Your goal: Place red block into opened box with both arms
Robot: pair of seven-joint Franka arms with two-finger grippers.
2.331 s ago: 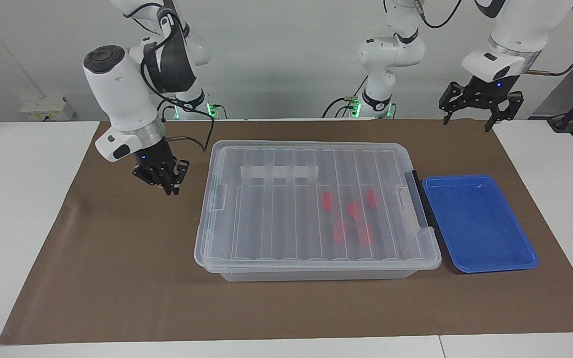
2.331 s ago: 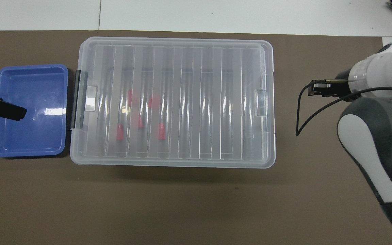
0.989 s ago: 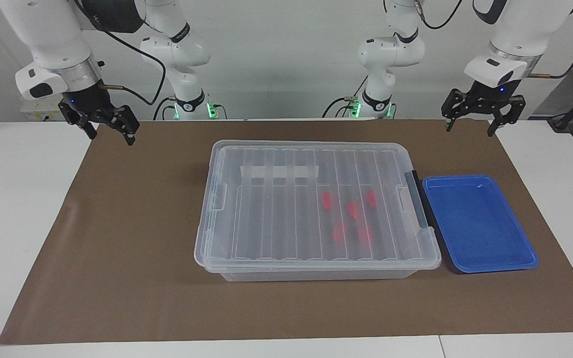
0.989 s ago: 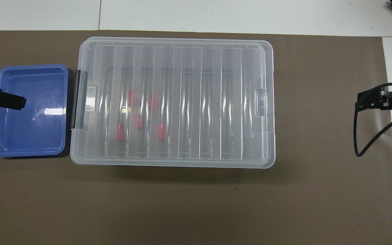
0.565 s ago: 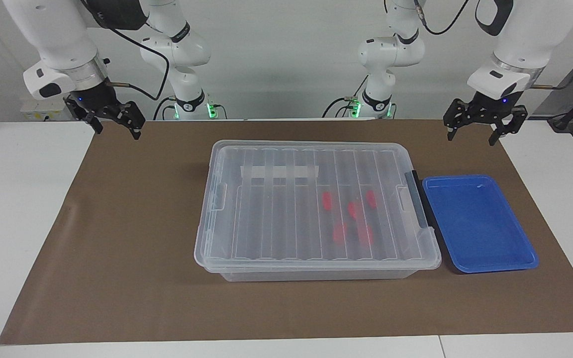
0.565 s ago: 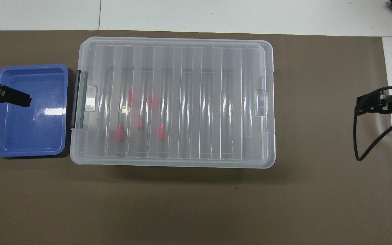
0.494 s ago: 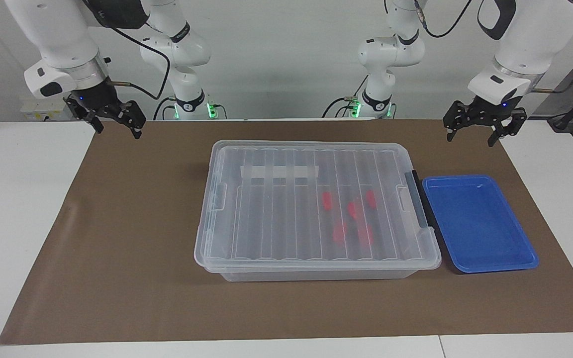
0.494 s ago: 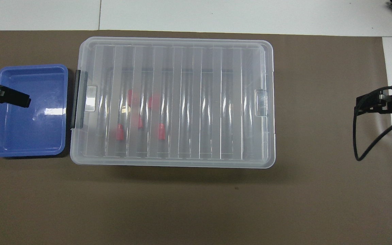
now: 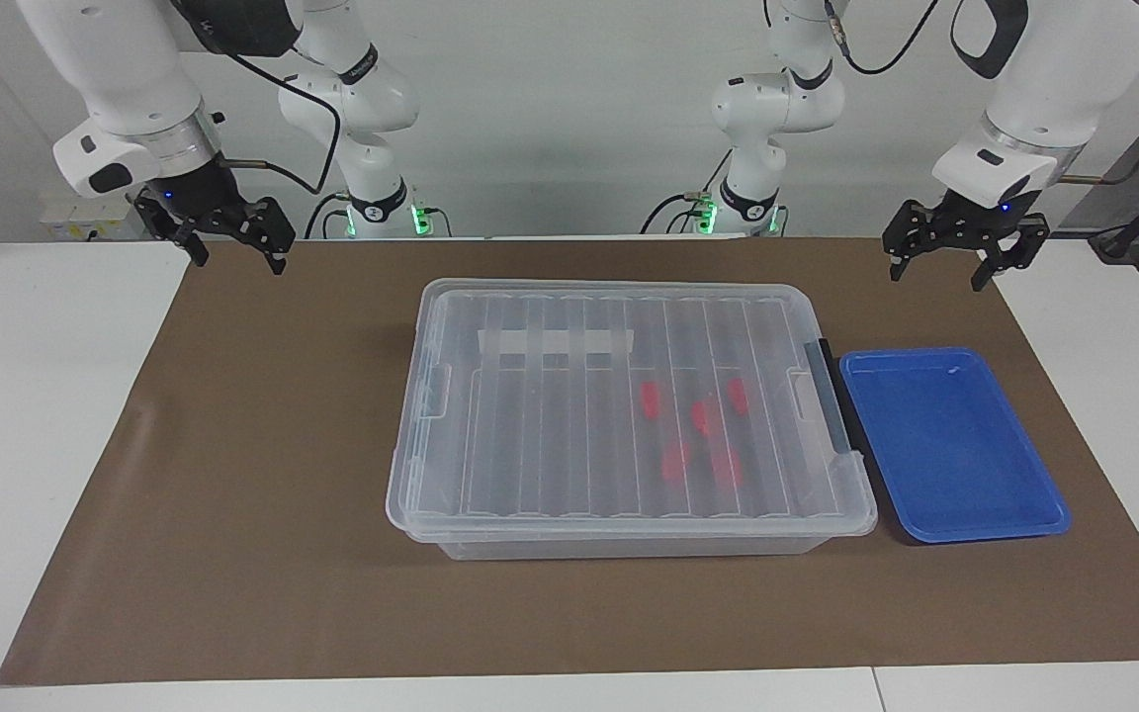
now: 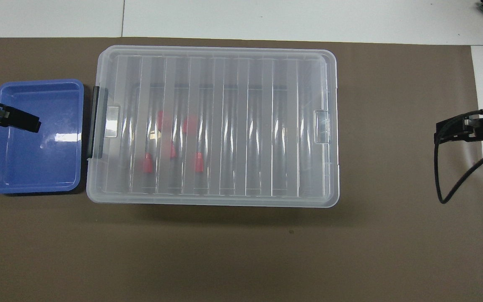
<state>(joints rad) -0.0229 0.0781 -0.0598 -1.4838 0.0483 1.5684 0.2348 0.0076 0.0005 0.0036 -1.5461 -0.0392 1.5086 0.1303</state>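
The box [image 9: 619,290] [image 10: 218,50] stands mid-mat with its ribbed clear lid lying on it and its black handle toward the left arm's end. Several red blocks [image 9: 700,415] [image 10: 172,149] lie inside, seen through the lid, in the half toward the left arm's end. My left gripper [image 9: 955,269] [image 10: 15,119] hangs open and empty over the blue tray at the left arm's end. My right gripper [image 9: 238,259] [image 10: 455,130] hangs open and empty over the mat's corner at the right arm's end. Neither touches the box.
An empty shallow blue tray [image 9: 955,445] [image 10: 36,138] lies beside the box's handle end. A brown mat [image 9: 263,494] covers the white table under everything.
The right gripper has risen from midair beside the box's end to high over the mat's corner. Over the last second both grippers have only drifted slightly.
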